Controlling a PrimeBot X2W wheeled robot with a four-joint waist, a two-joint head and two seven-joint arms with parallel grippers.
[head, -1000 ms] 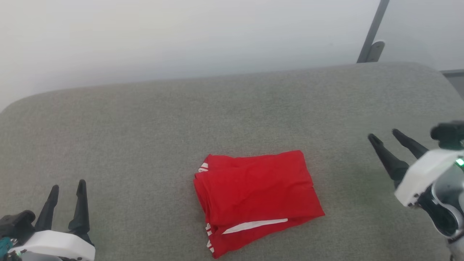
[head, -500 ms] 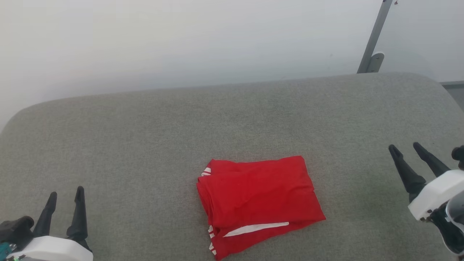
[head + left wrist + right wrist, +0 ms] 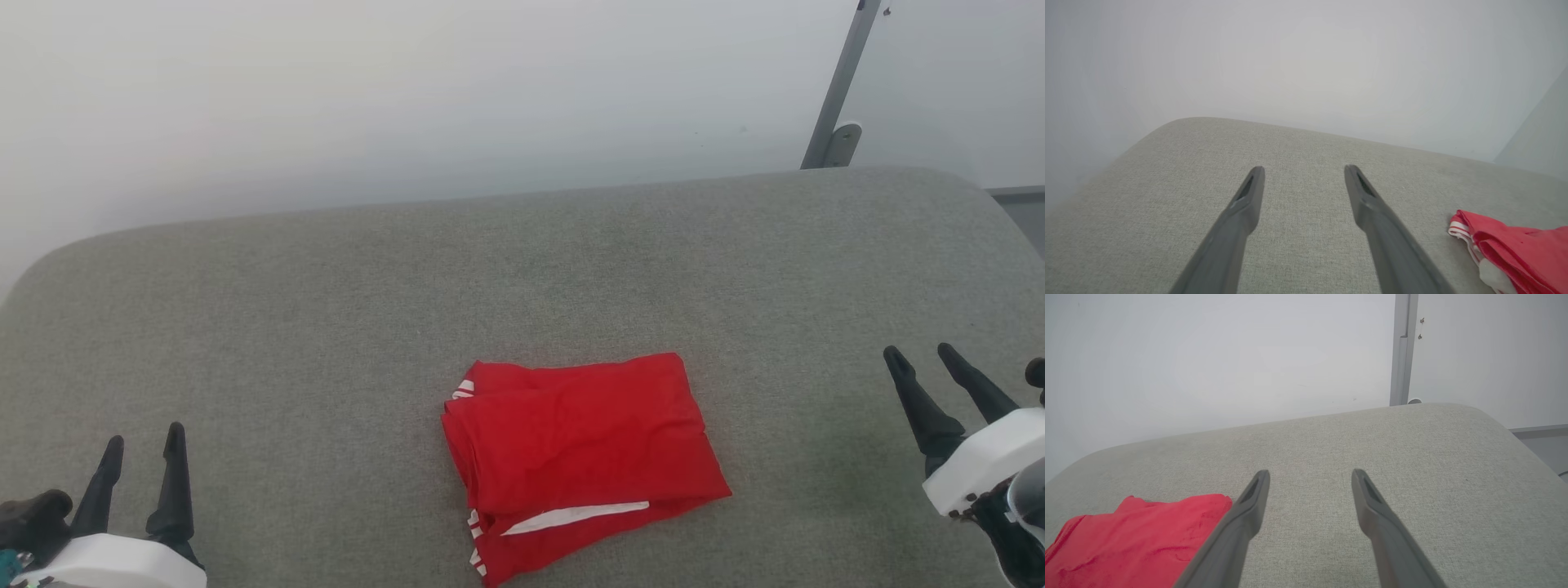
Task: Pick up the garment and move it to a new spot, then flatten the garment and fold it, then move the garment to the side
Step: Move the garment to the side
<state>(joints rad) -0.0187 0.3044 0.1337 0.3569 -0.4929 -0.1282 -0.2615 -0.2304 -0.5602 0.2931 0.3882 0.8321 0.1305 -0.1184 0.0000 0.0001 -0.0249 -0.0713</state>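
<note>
The garment lies folded into a compact red rectangle near the front middle of the grey cushion, with white striped trim showing at its left and front edges. My left gripper hovers open at the lower left, far from the cloth. At the lower right my right gripper is open too, well clear of it. The left wrist view has the garment at its right edge, beyond the empty gripper. In the right wrist view the garment lies left of the empty gripper.
The cushion's rounded far edge meets a pale wall. A grey metal post stands behind the cushion's far right corner. Bare fabric surrounds the folded cloth on all sides.
My right gripper has drawn back to the right and down, away from the garment. The left gripper stayed at about the same height. The camera tilted a little; the garment stayed put.
</note>
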